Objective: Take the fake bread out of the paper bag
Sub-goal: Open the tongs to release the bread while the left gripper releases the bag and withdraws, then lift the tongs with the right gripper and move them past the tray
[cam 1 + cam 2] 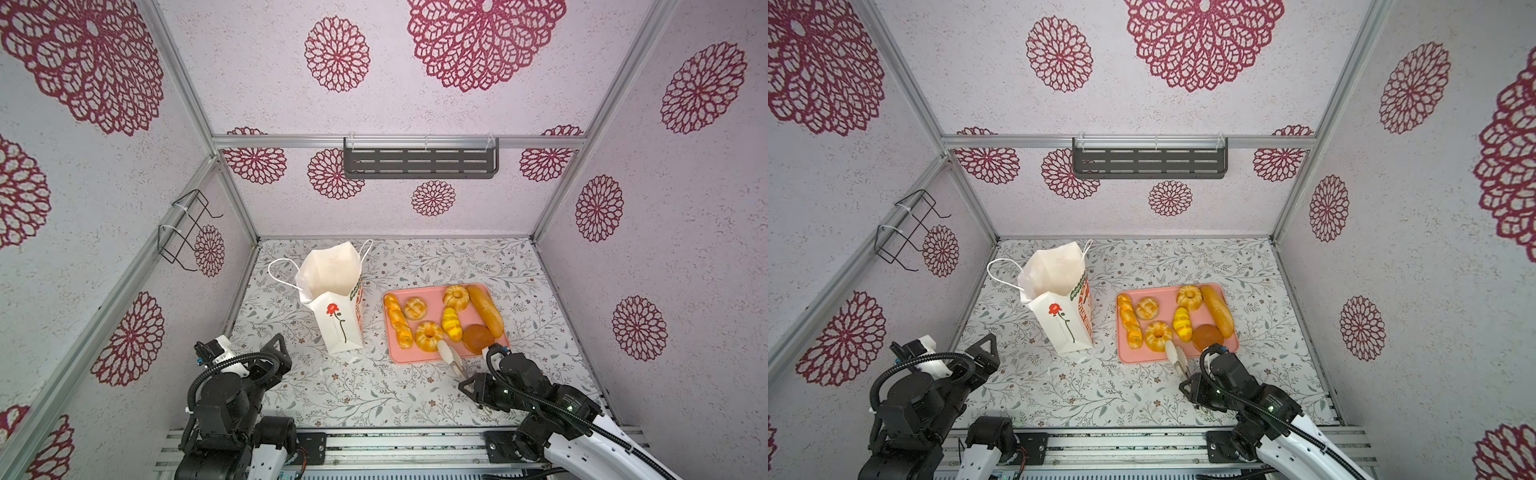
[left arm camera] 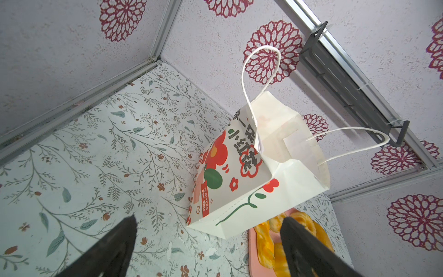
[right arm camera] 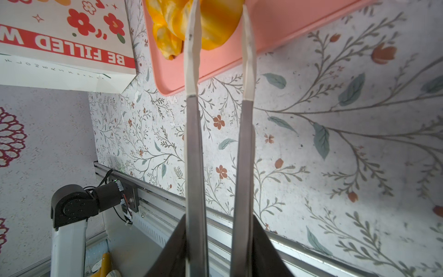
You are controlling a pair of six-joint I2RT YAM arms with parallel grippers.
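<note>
Seven pcs of fake bread (image 1: 428,336) sat on the pink tray (image 1: 405,356), right of the paper bag (image 1: 336,307). Bag stood upright, mouth open. No bread showed inside, tho the bottom was hidden. Right gripper (image 1: 473,380) clamped the tongs (image 1: 451,357); their tips were apart over the tray's near edge, holding nothing. Left gripper (image 1: 279,351) was spread wide, empty, near the bag. Looked barely begun.
</note>
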